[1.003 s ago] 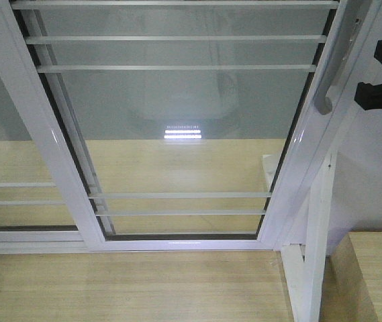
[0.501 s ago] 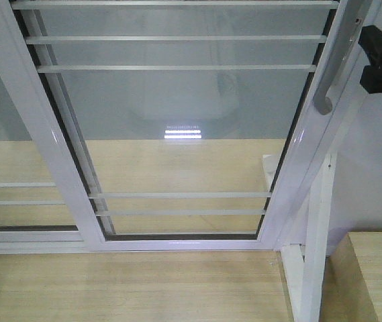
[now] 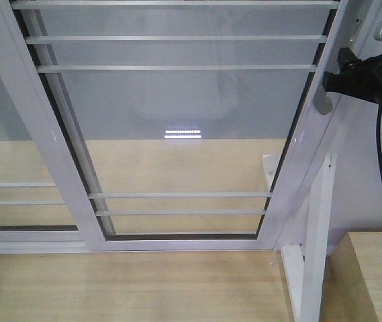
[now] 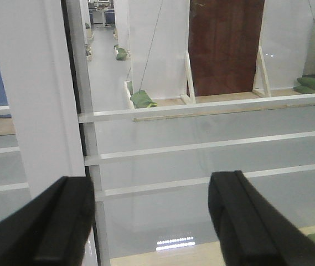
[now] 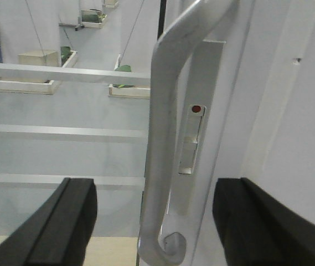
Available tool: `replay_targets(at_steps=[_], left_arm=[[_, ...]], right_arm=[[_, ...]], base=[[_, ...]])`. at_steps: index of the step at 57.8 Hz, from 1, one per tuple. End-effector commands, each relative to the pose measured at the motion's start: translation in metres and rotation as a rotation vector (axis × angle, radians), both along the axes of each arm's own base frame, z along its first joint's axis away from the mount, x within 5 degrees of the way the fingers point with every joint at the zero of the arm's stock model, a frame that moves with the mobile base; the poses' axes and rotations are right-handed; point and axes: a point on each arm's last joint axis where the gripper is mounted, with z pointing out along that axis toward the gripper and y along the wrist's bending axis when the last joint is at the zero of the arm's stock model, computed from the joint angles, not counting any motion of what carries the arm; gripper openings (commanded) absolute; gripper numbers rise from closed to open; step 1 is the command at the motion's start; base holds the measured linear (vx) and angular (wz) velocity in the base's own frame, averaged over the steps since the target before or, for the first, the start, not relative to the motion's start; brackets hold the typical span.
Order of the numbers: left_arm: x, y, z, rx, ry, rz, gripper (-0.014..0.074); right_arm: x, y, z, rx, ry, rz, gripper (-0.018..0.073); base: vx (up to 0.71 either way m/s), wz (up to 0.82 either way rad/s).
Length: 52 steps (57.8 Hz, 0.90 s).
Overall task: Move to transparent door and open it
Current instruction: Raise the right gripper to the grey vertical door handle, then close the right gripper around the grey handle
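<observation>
Right end effector (image 3: 336, 72) closer to curved grey handle (image 5: 163, 111) of white-framed transparent door (image 3: 177, 100)

the transparent door (image 3: 177, 107) had a glossy white frame and white bars; its handle (image 5: 161, 127) was grey; the left gripper (image 4: 151, 221) and right gripper (image 5: 154, 221) were black

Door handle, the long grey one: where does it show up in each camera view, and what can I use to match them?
Exterior front-facing: handle at upper right, on the right frame of the door.
Left wrist: not in view.
Right wrist: handle in the centre, running top to bottom.
Shared landmark: the thin horizontal white bars.
</observation>
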Motion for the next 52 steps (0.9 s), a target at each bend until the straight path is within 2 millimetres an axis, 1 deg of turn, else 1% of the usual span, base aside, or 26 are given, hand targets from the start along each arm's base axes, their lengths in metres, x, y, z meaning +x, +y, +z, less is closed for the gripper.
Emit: replay_targets(at_steps=[1,7,11,19,28,33,52], left_arm=[[-0.001,-0.001,0.020,-0.033,-0.102,-0.010,0.0558],[-0.001,-0.001,0.020,-0.032,-0.102,-0.010,0.0558],[-0.001,-0.001,0.020,-0.032,-0.102,-0.010,0.0558],[-0.001,-0.001,0.020,-0.031,-0.102,-0.010,0.0558],[-0.001,-0.001,0.020,-0.031,-0.102,-0.010,0.0558],[-0.001,-0.001,0.020,-0.031,-0.102,-0.010,0.0558],[-0.001,-0.001,0.020,-0.031,-0.100,-0.009,0.0558]], right_arm=[[0.012,-0.005,0.020,-0.024,-0.157,-0.055,0.0498],[0.031,-0.012,0.013,-0.015,-0.132,-0.079,0.0498],[0.042,-0.018,0.013,0.008,-0.126,-0.099,0.0498],[0.058,-0.025,0.011,0.019,-0.115,-0.094,0.0498],[0.071,-0.017,0.011,-0.028,-0.130,-0.011,0.0498],[0.075,-0.014,0.011,-0.024,-0.143,0.025,0.0498],[0.099,-0.012,0.009,-0.010,-0.163,0.030,0.0498]], base=[[0.00,0.00],[0.00,0.00],[0.00,0.00],[0.00,0.00],[0.00,0.00],[0.00,0.00],[0.00,0.00]])
